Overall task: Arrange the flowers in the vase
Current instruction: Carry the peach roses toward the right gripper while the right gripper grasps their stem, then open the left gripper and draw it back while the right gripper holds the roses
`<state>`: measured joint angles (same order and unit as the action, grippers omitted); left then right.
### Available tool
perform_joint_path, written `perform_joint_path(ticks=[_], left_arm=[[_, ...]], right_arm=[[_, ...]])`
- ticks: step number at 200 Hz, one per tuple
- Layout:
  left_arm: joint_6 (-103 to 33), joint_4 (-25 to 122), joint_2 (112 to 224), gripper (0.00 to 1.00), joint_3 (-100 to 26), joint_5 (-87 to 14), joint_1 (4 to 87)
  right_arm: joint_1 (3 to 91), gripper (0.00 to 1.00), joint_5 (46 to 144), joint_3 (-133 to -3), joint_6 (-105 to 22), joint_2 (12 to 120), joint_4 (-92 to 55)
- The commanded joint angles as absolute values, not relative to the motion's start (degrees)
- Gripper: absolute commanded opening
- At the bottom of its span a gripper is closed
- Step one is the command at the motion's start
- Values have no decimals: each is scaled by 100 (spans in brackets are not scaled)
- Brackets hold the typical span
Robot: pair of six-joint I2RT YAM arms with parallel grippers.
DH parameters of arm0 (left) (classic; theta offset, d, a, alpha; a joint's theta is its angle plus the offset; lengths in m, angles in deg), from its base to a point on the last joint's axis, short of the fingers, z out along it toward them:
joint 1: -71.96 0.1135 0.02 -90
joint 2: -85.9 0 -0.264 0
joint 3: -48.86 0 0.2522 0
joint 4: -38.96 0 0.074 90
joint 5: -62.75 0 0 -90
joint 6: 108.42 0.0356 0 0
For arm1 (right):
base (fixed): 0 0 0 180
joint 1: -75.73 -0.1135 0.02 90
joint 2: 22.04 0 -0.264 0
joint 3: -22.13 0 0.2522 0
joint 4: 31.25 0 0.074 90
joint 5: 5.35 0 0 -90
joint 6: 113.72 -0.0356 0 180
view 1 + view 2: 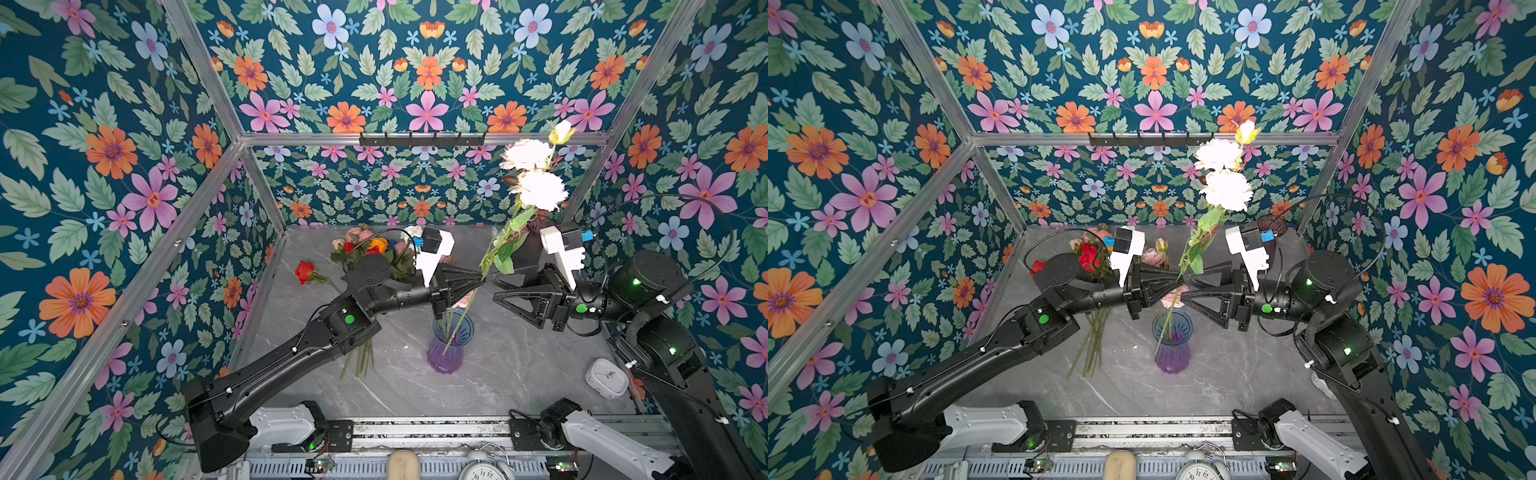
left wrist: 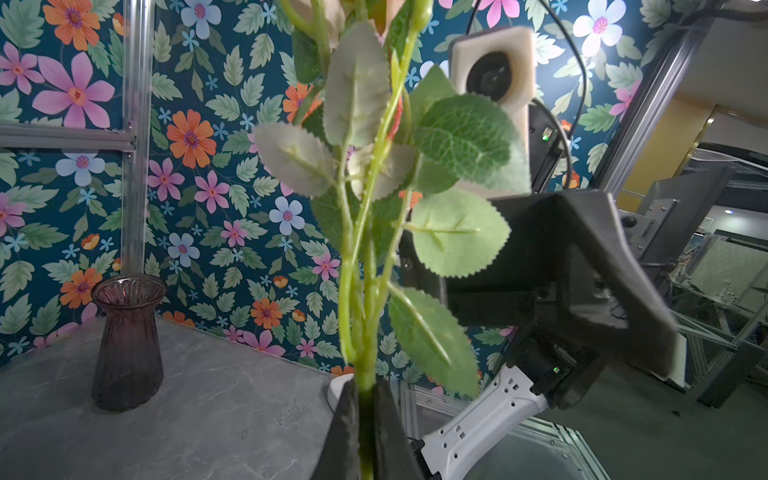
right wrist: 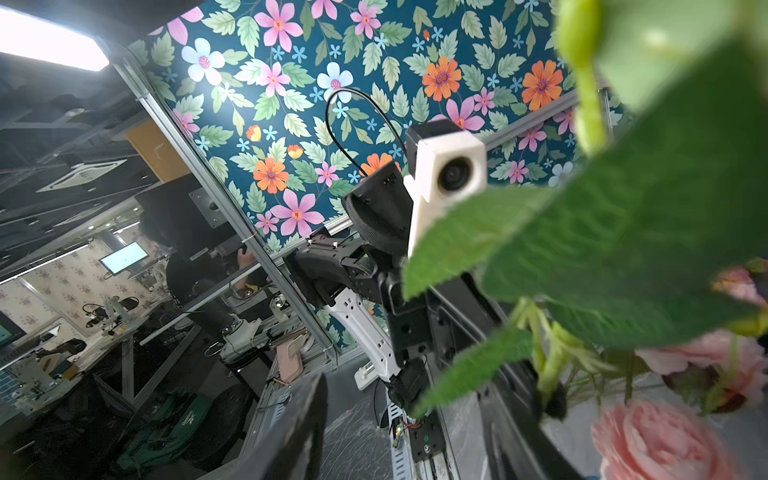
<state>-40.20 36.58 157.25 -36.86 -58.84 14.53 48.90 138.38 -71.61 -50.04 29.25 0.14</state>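
Observation:
My left gripper (image 1: 482, 279) (image 1: 1181, 280) (image 2: 365, 424) is shut on the green stems of a bunch of flowers (image 2: 361, 257). The bunch has white blooms (image 1: 540, 189) (image 1: 1227, 189) and a yellow bud (image 1: 561, 132). It leans up to the back right. The stem ends hang above the purple-and-blue glass vase (image 1: 446, 353) (image 1: 1172, 353), not in it. My right gripper (image 1: 498, 286) (image 1: 1187, 286) (image 3: 407, 440) faces the left one, right beside the stems. It is open, with nothing between its fingers. More flowers (image 1: 374, 247) lie in a heap at the back left. A single red rose (image 1: 305, 272) lies nearby.
A dark ribbed vase (image 2: 126, 345) (image 1: 536, 232) stands at the back right corner. A white alarm clock (image 1: 606, 378) lies at the right edge, under my right arm. Another clock (image 1: 484, 471) sits by the front rail. Pink blooms (image 3: 656, 440) lie behind the held stems.

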Motion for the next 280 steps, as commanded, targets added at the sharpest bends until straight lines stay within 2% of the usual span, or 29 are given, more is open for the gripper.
perform_joint_path(ticks=[1,31,59,77,141,164,201,224,242,250,267,272,280], left_arm=[[-3854,3286,15787,0,-3792,-5801,1402],[-3811,3286,15757,0,-3848,-5576,1398],[-3814,3301,15665,0,-3852,-5223,1404],[-3887,3271,15728,0,-3916,-5329,1399],[-4301,2782,15780,0,-3754,-5601,1396],[-4361,2718,15753,0,-3714,-5684,1400],[-4503,2510,15753,0,-3609,-5773,1396],[-4523,2468,15753,0,-3589,-5769,1402],[-4486,2505,15736,0,-3593,-5769,1396],[-4411,2600,15727,18,-3615,-5796,1395],[-4176,3106,15664,72,-3708,-5542,1404],[-4113,3273,15629,83,-3702,-5374,1401],[-4023,3481,15523,94,-3648,-5089,1400]], right_arm=[[4888,56,13718,-7168,-4860,2948,-43],[4890,46,13319,-6868,-4758,2721,127],[4885,46,13258,-6310,-4792,2354,110],[4890,45,13331,-6019,-4839,2369,11],[4885,43,13430,-6052,-5030,2709,-527],[4889,39,13397,-6080,-5044,2760,-621],[4887,21,13455,-6110,-5121,2876,-774],[4889,0,13503,-6089,-5210,2885,-914],[4887,0,13464,-6065,-5165,2856,-838],[4886,0,13392,-6022,-5126,2814,-788],[4886,0,13054,-5928,-4890,2637,-536],[4884,0,12916,-5903,-4789,2567,-446],[4890,0,12649,-5859,-4610,2450,-293]])
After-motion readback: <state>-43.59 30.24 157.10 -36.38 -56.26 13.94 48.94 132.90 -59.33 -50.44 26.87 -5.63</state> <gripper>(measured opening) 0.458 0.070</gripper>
